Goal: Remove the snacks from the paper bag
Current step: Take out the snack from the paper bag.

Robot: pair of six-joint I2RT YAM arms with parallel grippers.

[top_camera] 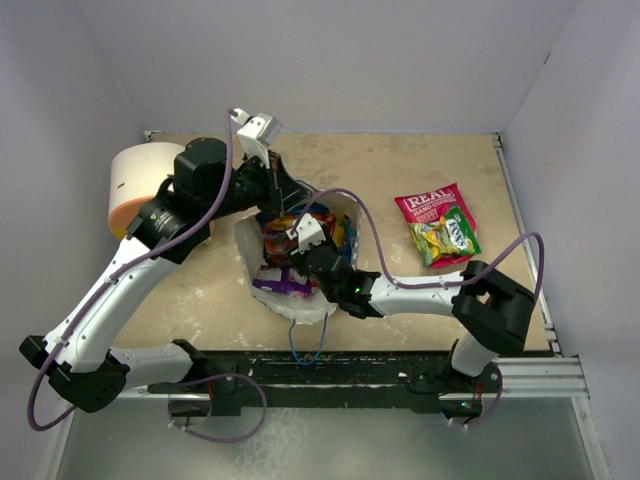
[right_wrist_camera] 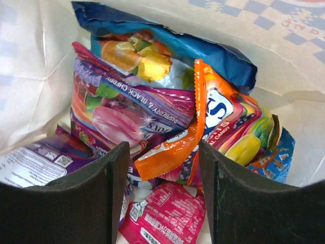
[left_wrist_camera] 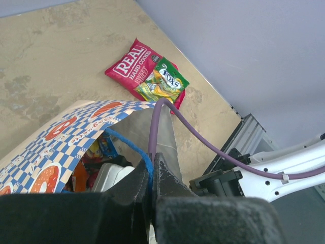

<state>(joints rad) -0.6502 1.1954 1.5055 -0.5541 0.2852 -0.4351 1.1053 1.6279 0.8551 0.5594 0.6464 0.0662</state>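
- The blue-and-white checkered paper bag sits in the middle of the table, stuffed with glossy snack packets.
- The left gripper is pinched tight on the bag's rim by its thin blue cord handle, holding the mouth up.
- Inside the bag, the right gripper has its jaws apart, straddling an orange-edged foil candy packet. I can't tell if the pads touch it yet.
- To the bag's right, a pink-red "REAL" packet and a yellow-green packet already lie out.
- To my eye, the grip should catch only that orange seam, not the purple raspberry packet beside it. Then it should lift straight out through the mouth, rim held steady.
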